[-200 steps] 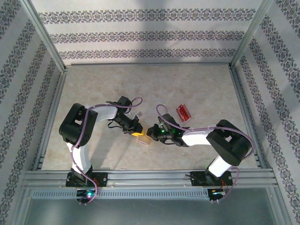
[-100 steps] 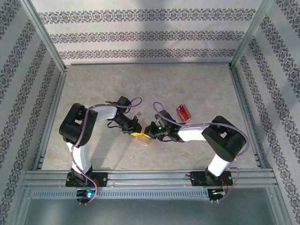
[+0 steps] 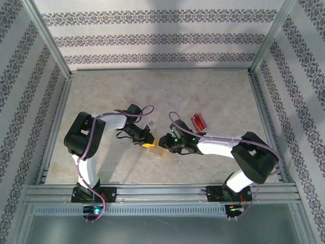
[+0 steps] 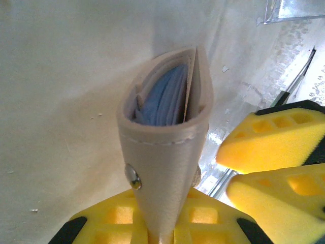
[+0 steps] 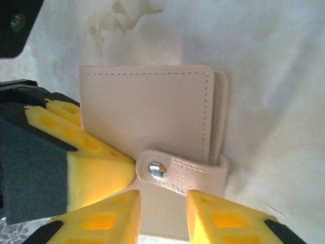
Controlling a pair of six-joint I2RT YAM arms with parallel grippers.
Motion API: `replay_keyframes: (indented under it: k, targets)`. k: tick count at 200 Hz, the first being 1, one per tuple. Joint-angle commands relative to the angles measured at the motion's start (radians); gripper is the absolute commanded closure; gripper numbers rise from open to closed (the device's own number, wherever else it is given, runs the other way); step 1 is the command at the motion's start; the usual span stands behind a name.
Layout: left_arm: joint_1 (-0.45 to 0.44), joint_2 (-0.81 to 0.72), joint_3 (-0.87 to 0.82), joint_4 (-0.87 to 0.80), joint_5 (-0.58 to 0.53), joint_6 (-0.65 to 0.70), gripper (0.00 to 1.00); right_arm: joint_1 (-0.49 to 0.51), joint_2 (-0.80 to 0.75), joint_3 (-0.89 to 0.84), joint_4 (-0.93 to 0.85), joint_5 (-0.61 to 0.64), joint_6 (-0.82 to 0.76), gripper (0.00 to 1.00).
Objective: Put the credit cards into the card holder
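Tan leather, probably soft and light: your left gripper (image 4: 156,226) is clamping the card holder (image 4: 167,152). Your right gripper (image 5: 163,216), jaws apart, is just short of its snap tab (image 5: 189,175), likely the best hold.

Bright, even light falls from above, and soft shadows lie on the table (image 3: 203,91) beneath me. Close to my wrist camera, my right fingertips (image 5: 223,218) blur at the near edge.
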Motion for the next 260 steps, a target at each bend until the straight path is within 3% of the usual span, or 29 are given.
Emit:
replay_keyframes:
  k: [1,17,25,43,80,88,107,127,146,180,197,232,260]
  targets:
    - [-0.026,0.024,-0.004,-0.003,-0.083,0.011,0.94,-0.011,-0.048,0.015,-0.095,0.048,-0.041,0.73]
    - [-0.024,0.021,-0.004,-0.005,-0.085,0.012,0.92,-0.017,-0.063,0.014,-0.112,0.056,-0.048,0.78]
    - [-0.024,0.018,-0.004,-0.008,-0.088,0.015,0.87,-0.019,-0.074,0.015,-0.128,0.065,-0.056,0.78]
    - [-0.025,-0.003,0.005,-0.028,-0.115,0.031,0.60,-0.024,-0.126,0.030,-0.204,0.106,-0.115,0.75]
    - [-0.004,-0.118,-0.009,-0.052,-0.215,0.100,0.00,-0.045,-0.308,0.065,-0.400,0.305,-0.348,0.53]
    - [0.005,-0.154,-0.017,-0.046,-0.251,0.129,0.00,-0.061,-0.347,0.059,-0.405,0.331,-0.391,0.49]
    - [0.033,-0.268,-0.054,0.005,-0.372,0.220,0.00,-0.120,-0.452,0.037,-0.422,0.415,-0.496,0.28]
    - [0.079,-0.424,-0.131,0.118,-0.574,0.324,0.00,-0.185,-0.576,-0.013,-0.395,0.524,-0.611,0.02]
    - [0.139,-0.565,-0.247,0.310,-0.734,0.391,0.00,-0.245,-0.687,-0.100,-0.292,0.631,-0.716,0.02]
    - [0.243,-0.586,-0.435,0.652,-0.803,0.481,0.00,-0.426,-0.783,-0.261,-0.032,0.628,-0.868,0.02]
    - [0.283,-0.574,-0.544,0.868,-0.799,0.479,0.00,-0.511,-0.771,-0.307,0.072,0.594,-0.927,0.02]
    - [0.332,-0.488,-0.764,1.473,-0.754,0.446,0.00,-0.649,-0.682,-0.352,0.199,0.518,-0.995,0.02]
    - [0.390,-0.379,-0.772,1.593,-0.768,0.370,0.00,-0.708,-0.603,-0.390,0.327,0.494,-1.039,0.02]
